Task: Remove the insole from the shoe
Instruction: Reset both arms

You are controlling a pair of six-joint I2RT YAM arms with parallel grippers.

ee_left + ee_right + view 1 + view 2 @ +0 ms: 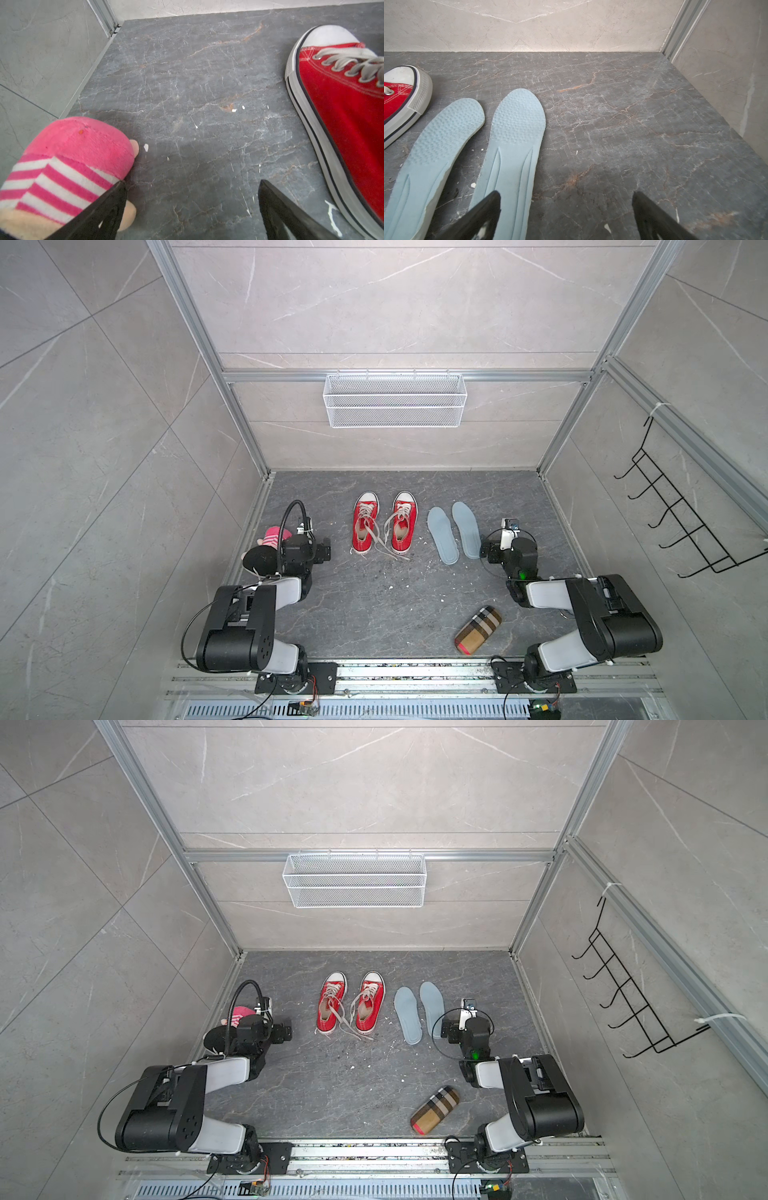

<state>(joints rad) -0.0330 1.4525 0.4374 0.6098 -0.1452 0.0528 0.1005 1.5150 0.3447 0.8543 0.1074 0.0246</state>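
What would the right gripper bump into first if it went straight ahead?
Probably nothing soon: the open right gripper points over bare floor, beside the nearer insole, toward the back wall.

Plush toy (272, 537), plaid case (478, 630) (flat), wire basket (395, 406)

In a top view, the counter (374, 605) lies bare across the frame's middle, wide enough to pass. Above it, red shoes (365, 531) and insoles (442, 537) leave only narrow gaps. A plaid case (478, 630) blocks the lower right, and a plush toy (272, 536) blocks the left edge.
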